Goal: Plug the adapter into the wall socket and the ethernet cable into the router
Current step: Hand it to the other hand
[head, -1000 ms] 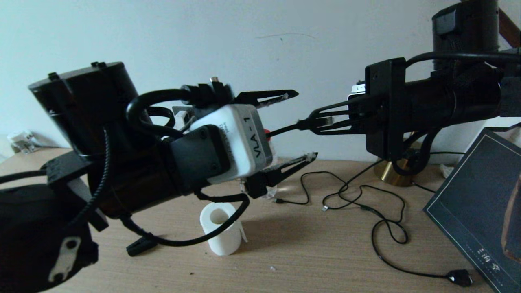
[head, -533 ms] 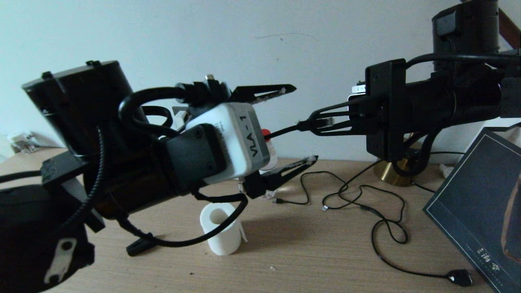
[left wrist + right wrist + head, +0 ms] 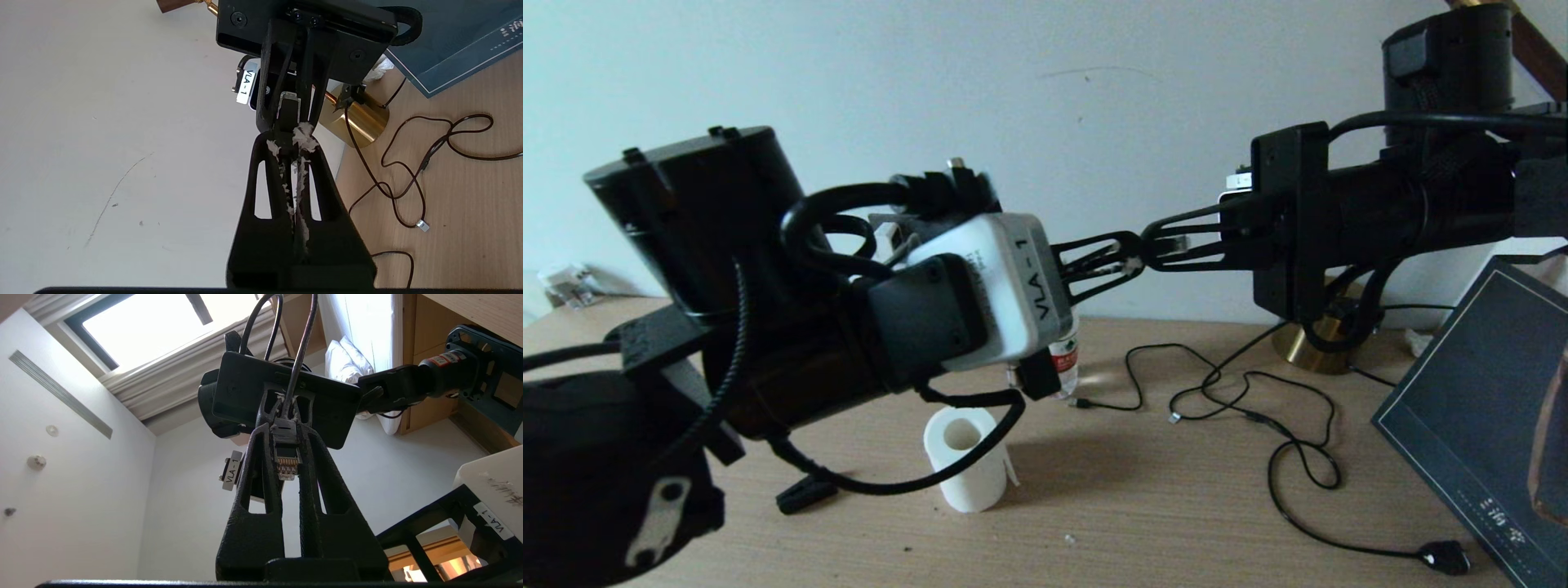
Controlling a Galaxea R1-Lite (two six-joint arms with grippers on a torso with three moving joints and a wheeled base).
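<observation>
Both arms are raised above the desk, tip to tip. My right gripper (image 3: 1152,245) (image 3: 285,428) is shut on the ethernet cable's clear-tipped plug (image 3: 1174,242) (image 3: 285,456), whose gold contacts face the right wrist camera. The black ethernet cable (image 3: 296,355) leaves the plug and runs between my left fingers. My left gripper (image 3: 1129,260) (image 3: 292,132) is shut on that cable just behind the plug (image 3: 289,107). The adapter, the wall socket and the router are out of view.
On the wooden desk (image 3: 1160,506) stand a white roll (image 3: 965,457) and a small bottle with a red label (image 3: 1063,359). Thin black cables (image 3: 1258,408) trail to a black plug (image 3: 1445,557). A brass base (image 3: 1311,343) and a dark board (image 3: 1486,408) sit at the right.
My left gripper's fingers, wide open around the cable before, have closed on it next to the right gripper's tips. The right gripper has kept its hold on the plug.
</observation>
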